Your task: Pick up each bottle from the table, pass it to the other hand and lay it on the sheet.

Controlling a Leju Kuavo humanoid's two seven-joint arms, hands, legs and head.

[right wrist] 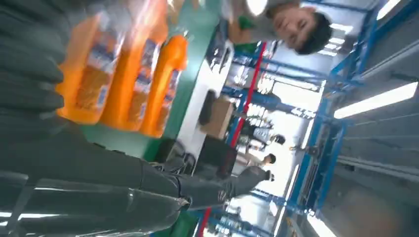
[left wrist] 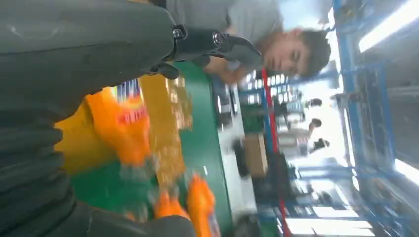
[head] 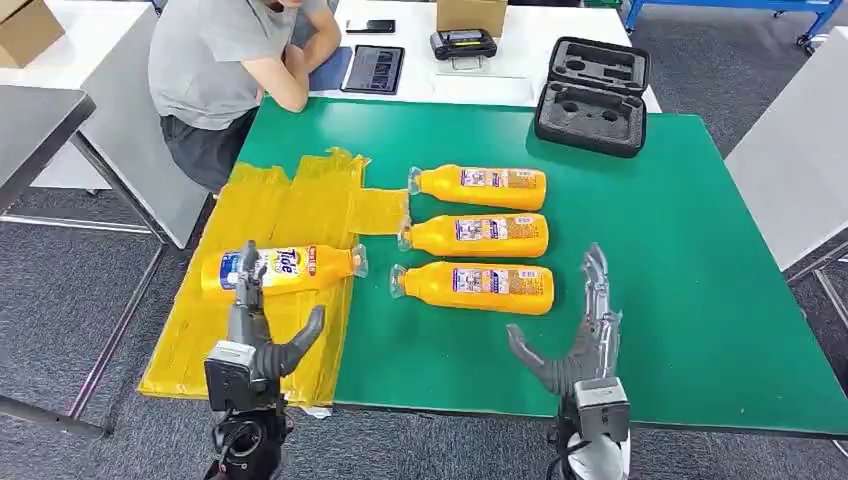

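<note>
The green table is seen from above, with a yellow sheet spread over its left part. A person is seated at the far left corner, and a black case is set at the far edge, well apart from the work. One bottle is already laid on the sheet, its cap toward the right. Three bottles are lined up on the bare table just right of the sheet, all lying on their sides with long axes running left to right and caps toward the sheet: a far bottle, a middle bottle and a near bottle.

The right hand is held spread and empty over the table, fingers pointed away from the robot, just right of and nearer than the near bottle's base. That bottle is judged the next to be taken, and the right hand is the closer one; the bottle lies forward and to the left of it, across the line of the fingers. Nothing is seen between hand and bottle, though the middle bottle lies close behind.

The left hand is spread and empty too, poised over the sheet at the laid bottle's near side
</note>
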